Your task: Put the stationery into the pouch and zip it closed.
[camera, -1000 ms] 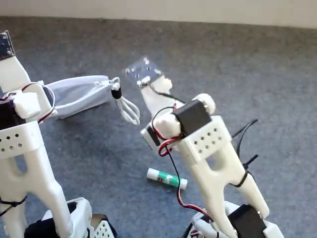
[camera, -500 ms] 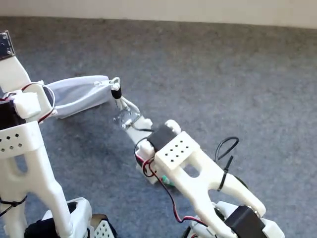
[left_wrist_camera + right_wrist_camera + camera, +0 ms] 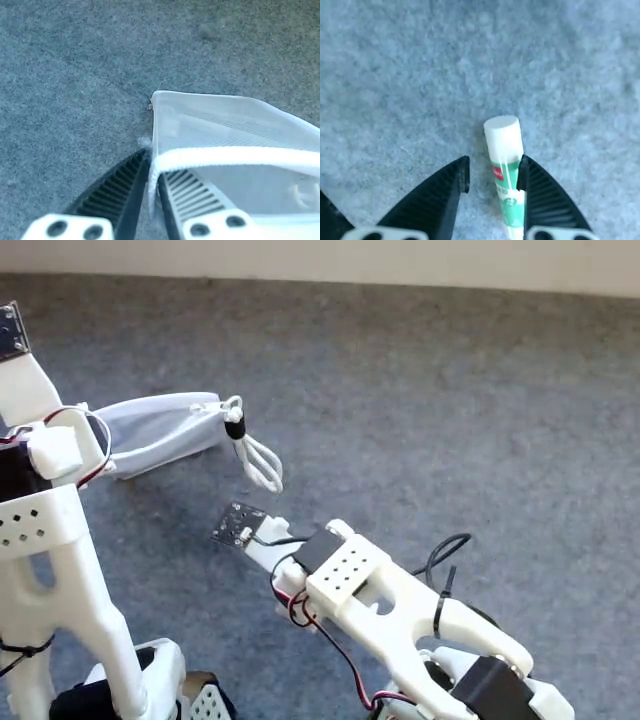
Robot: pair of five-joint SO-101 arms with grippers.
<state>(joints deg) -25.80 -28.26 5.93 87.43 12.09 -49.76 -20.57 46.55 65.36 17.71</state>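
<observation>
The glue stick (image 3: pixel 504 165) lies on the grey desk (image 3: pixel 450 390) between the spread fingers of the right tool (image 3: pixel 493 171), close against one finger and apart from the other, so the tool is wide and grips nothing. Well apart, the white mesh pouch (image 3: pixel 225 130) is held up off the desk, its white cord loop (image 3: pixel 258 458) trailing from one end. The left tool (image 3: pixel 152 166) is pinched narrow on the pouch's other end.

The pouch (image 3: pixel 160 430) is white mesh; the glue stick (image 3: pixel 504 142) white with a green-and-red label; the carpet (image 3: pixel 480 390) mottled grey.
</observation>
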